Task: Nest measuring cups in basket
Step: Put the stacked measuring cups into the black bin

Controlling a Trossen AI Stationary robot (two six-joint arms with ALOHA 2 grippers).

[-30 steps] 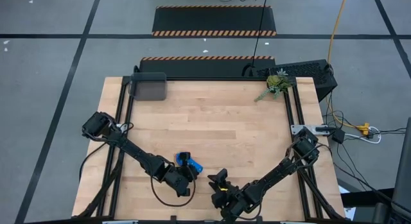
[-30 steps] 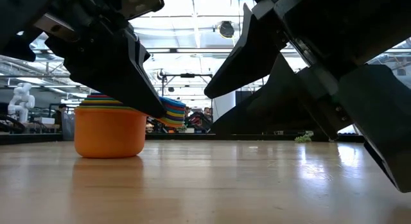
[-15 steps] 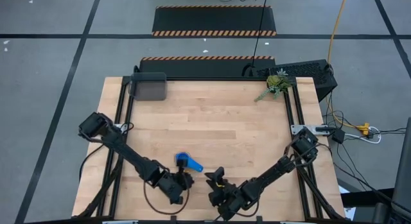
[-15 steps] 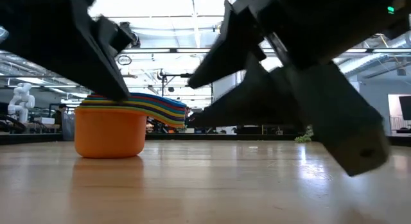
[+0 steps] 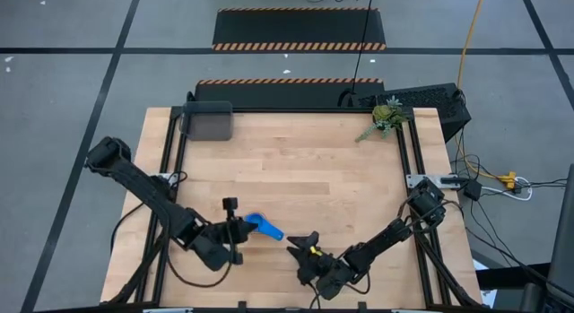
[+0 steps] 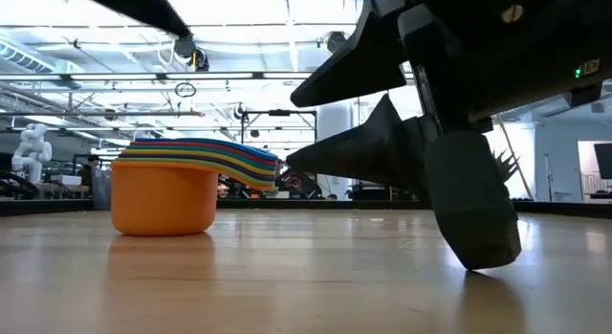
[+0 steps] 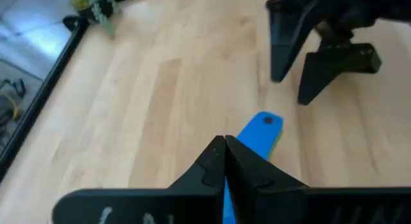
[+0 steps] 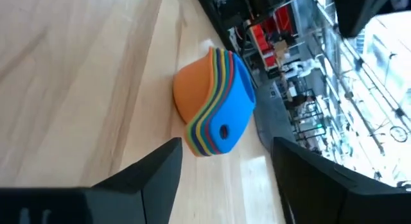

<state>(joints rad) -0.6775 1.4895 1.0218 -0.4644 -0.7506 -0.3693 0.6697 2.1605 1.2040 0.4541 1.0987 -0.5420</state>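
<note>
Right wrist view first: the right gripper has its two dark fingers standing well apart with nothing between them, pointed at the measuring cups, which sit as one nested stack on the wood, orange at the bottom and a light blue handle on top. From above, that stack lies between the right gripper and the left gripper, whose fingers are pressed together on nothing, just beside the cups. The basket is well apart, at the table's far left corner, and holds no cup that I can see. My guess is the nesting is finished and the carry is left: the next move calls for a firm pinch on the whole stack, then a lift across to the basket
</note>
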